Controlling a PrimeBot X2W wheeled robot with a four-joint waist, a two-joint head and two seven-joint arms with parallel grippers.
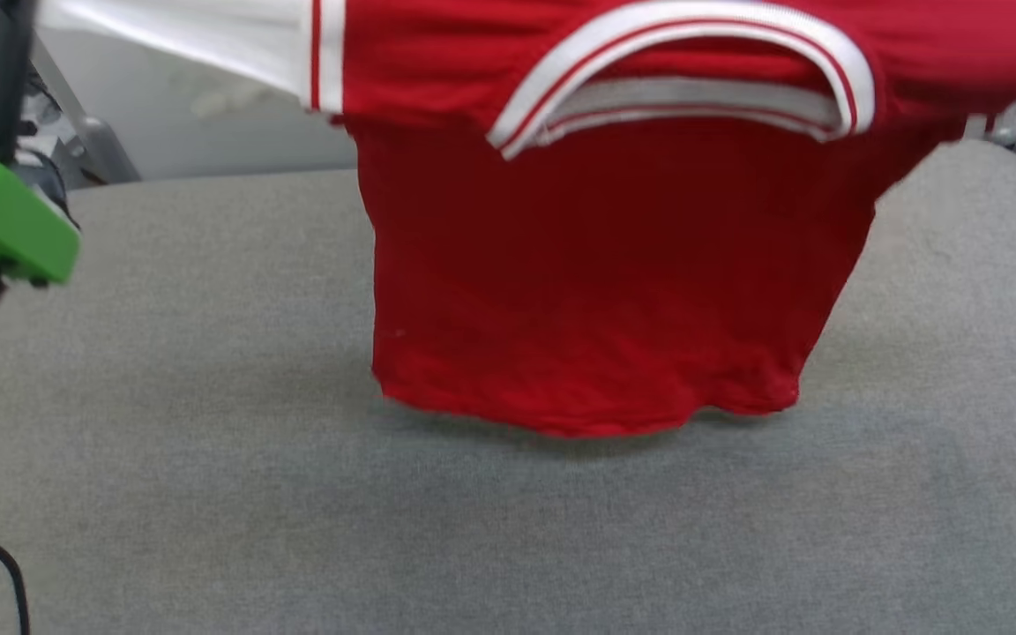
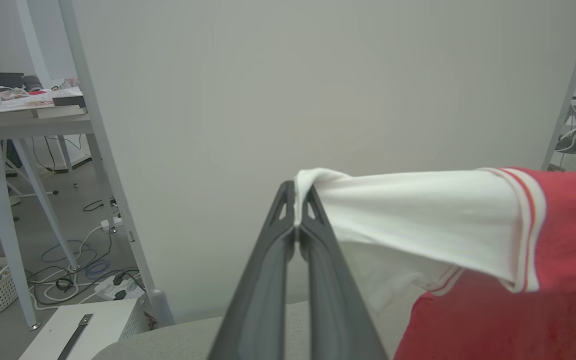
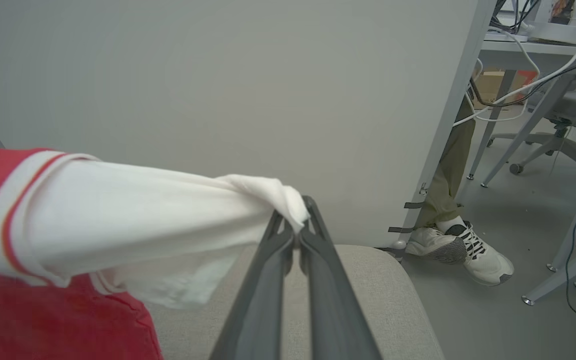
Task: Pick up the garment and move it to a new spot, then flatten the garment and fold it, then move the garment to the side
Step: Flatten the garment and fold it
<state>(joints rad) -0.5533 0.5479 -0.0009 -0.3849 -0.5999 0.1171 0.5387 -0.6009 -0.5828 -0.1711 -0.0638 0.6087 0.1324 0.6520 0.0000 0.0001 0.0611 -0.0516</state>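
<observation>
You have no writing to read here. The shirt (image 1: 596,291) faces you with plain red cloth, and the papers (image 2: 23,102) on the far desk (image 2: 28,124) are too small to make out.

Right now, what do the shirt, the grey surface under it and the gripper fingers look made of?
The garment: soft matte knit, likely cotton or polyester; it drapes and bunches where pinched. The grey surface: heathered upholstery-like fabric, probably padded, given its rounded corner. The fingers of the left gripper: dark matte plastic by the look, with moulded cut-outs near the tips.
</observation>
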